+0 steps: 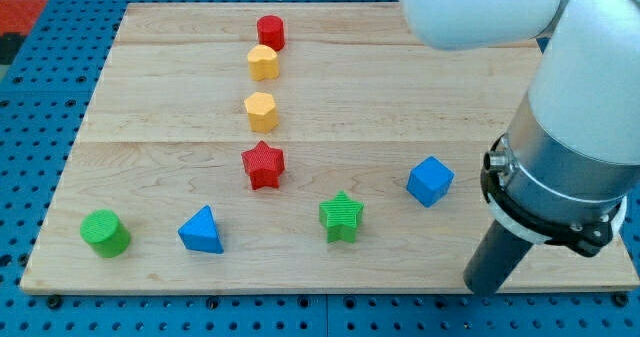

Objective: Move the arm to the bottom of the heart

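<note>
My tip (488, 289) at lower right, well apart from yellow heart (263, 63)

Red star (263, 164), green star (341, 215), blue cube (430, 180), green cylinder (105, 232), blue triangle (202, 229).

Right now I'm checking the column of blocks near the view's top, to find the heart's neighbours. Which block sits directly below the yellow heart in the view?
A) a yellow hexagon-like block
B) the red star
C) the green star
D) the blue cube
A: the yellow hexagon-like block lies just under the yellow heart in the view, with the red star lower still in the same column.
</note>
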### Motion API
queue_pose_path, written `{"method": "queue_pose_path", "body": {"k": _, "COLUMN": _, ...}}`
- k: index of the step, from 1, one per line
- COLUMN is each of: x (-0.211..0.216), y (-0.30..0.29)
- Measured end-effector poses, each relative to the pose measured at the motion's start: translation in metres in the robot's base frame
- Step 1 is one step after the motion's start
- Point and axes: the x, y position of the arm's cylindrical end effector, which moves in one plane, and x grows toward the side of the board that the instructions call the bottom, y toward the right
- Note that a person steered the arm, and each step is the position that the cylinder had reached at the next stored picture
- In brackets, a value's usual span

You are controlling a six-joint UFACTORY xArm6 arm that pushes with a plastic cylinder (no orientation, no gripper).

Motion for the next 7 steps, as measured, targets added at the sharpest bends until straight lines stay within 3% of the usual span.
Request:
{"method": "queue_pose_path", "body": {"k": 2, "x": 0.0, "y": -0.091}}
{"method": "queue_pose_path", "body": {"k": 3, "x": -0.028, "y": -0.107}}
{"method": "queue_pose_path", "body": {"k": 6, "x": -0.033, "y": -0.18}}
{"method": "queue_pose_path", "body": {"k": 7, "x": -0.061, "y": -0.203}}
